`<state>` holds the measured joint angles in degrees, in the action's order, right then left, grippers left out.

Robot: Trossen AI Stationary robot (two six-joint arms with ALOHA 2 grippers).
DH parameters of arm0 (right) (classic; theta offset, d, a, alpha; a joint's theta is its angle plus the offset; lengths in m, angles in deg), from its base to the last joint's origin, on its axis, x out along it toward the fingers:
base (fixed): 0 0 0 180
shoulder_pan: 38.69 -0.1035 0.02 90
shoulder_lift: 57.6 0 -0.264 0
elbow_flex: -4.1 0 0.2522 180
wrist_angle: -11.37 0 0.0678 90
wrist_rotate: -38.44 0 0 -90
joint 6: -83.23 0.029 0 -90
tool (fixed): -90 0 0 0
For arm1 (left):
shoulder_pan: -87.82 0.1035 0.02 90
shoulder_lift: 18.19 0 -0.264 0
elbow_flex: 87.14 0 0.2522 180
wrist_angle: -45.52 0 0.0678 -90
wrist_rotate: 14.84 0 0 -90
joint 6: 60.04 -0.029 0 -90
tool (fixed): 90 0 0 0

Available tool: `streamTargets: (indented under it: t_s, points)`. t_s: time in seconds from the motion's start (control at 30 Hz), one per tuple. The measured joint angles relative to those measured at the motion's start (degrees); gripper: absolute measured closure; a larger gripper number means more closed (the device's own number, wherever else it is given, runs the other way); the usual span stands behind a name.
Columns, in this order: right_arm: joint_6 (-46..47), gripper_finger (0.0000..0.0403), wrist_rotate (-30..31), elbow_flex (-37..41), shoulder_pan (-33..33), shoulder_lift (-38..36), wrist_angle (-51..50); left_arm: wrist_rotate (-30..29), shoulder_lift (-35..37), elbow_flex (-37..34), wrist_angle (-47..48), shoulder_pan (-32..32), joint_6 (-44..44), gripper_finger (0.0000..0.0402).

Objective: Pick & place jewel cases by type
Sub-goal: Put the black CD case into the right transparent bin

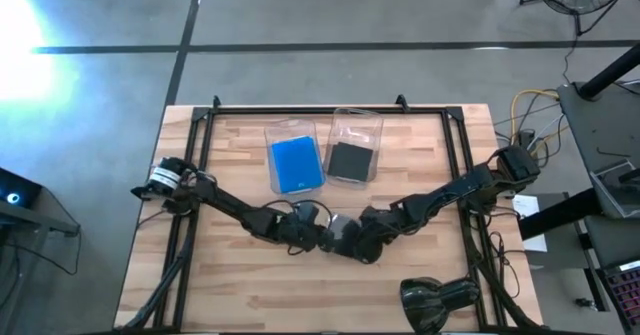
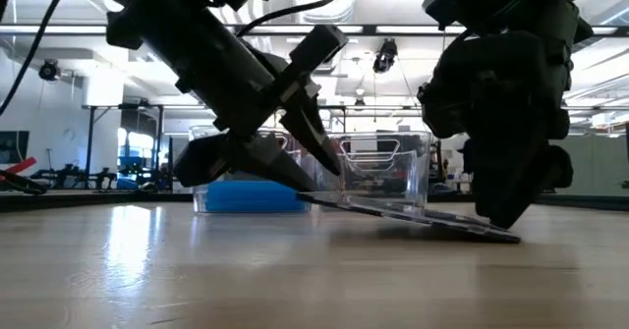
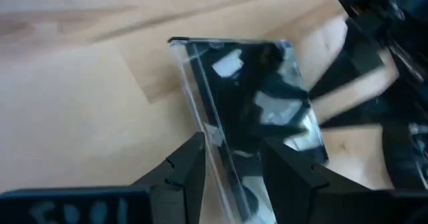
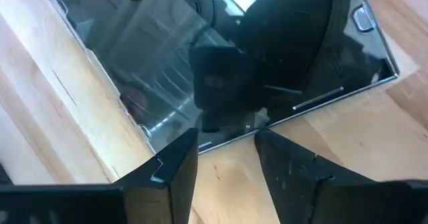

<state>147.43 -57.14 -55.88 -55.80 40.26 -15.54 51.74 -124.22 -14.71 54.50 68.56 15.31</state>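
A dark grey jewel case [image 2: 413, 213] with a clear spine lies tilted at the middle of the table, between both grippers. My left gripper [image 3: 231, 174] stands at its raised end, part open. My right gripper [image 4: 227, 158], open by a narrow gap, points down at the low end [image 2: 496, 233], which rests on the table. From above, the arms hide most of this case [image 1: 338, 230]. Blue jewel cases [image 1: 296, 165] lie in the left clear tray [image 1: 290, 131]. A dark case [image 1: 350, 161] lies in the right clear tray [image 1: 357, 118]. My left gripper holds its fingers apart at the dark case's edge beside the clear spine [image 3: 224, 150]. It comes slanting down from the table's left. That end [image 2: 307, 197] is lifted off the wood and the opposite end stays on the table. My right gripper's fingertips [image 4: 180, 158] stand over the case's low edge [image 4: 234, 136] from above; I cannot tell whether they touch it.
The two clear trays stand side by side toward the far edge, just behind the grippers. A black frame [image 1: 300, 109] runs along the table's far and side edges. A dark lamp-like object [image 1: 440, 297] sits at the near right edge. Bare wood shows near left.
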Motion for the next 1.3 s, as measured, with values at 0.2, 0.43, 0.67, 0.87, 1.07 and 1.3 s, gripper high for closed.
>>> streamTargets:
  t_s: [0.2,0.43,0.67,0.87,1.07,1.3]
  points:
    - [-3.40,0.0254,0.69,0.04,0.07,0.02,-0.48,3.71,2.53,0.57,-5.82,-1.75,-5.05,0.0287]
    - [-3.35,0.0252,2.19,-0.21,0.09,0.11,-0.12,8.88,1.95,0.13,-9.04,-1.98,-4.58,0.0287]
    - [-3.15,0.0256,3.29,-1.16,0.07,0.20,-0.41,8.42,2.09,0.17,-8.74,-1.85,-5.16,0.0287]
    - [-2.85,0.0249,3.98,-1.44,0.00,-0.16,-2.11,8.59,2.20,0.17,-6.66,-2.29,-6.36,0.0287]
    - [-3.41,0.0252,5.75,-1.44,0.24,-0.48,0.08,6.52,2.03,0.14,9.28,-4.34,-3.44,0.0287]
    - [-3.08,0.0262,3.58,-1.42,0.30,-0.48,0.49,-0.19,1.90,-5.38,8.70,-3.22,12.42,0.0287]
